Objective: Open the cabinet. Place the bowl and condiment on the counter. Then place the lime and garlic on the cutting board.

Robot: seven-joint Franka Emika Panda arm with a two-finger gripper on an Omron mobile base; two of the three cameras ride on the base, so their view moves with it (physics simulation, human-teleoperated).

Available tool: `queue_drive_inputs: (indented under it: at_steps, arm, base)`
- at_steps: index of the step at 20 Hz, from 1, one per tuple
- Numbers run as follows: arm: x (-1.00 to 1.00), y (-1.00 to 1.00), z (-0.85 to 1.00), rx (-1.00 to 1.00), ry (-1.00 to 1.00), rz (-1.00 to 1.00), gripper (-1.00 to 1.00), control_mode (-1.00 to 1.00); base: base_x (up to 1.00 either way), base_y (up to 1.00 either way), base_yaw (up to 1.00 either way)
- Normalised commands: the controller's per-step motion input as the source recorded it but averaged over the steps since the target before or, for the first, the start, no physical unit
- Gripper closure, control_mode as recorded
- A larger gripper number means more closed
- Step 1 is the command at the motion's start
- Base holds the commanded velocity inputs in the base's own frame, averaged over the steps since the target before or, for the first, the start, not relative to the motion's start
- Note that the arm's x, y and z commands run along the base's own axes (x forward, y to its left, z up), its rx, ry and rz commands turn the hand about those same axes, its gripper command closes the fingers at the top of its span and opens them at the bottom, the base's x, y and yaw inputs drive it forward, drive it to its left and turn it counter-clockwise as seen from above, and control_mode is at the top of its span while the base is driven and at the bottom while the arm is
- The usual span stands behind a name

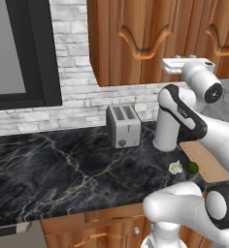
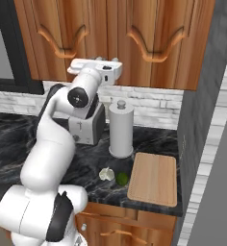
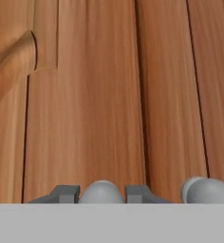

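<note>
Two dark fingertips (image 3: 66,193) at the hand view's bottom edge hold nothing; the gripper (image 3: 101,194) faces a wooden upper cabinet door. In the right base view, low centre, garlic (image 2: 106,173) and lime (image 2: 121,179) lie just left of the cutting board (image 2: 154,178). Cabinet (image 2: 134,38) doors remain closed, so everything is left.

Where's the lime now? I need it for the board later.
The lime lies on the counter beside the garlic, just left of the cutting board.
</note>
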Motion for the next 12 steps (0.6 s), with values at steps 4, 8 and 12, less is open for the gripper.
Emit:
queue_drive_inputs:
  at_steps: [4,8,12]
  arm:
    - [-0.19,-0.2,0.33,0.0,0.12,-0.07,1.0,-1.0]
    - [-0.34,-0.22,0.29,0.0,0.09,-0.07,1.0,-1.0]
    - [-0.42,-0.22,0.27,0.0,0.06,-0.08,1.0,-1.0]
  base:
    - [0.0,0.0,0.0]
    - [0.0,0.0,0.0]
    - [0.0,0.0,0.0]
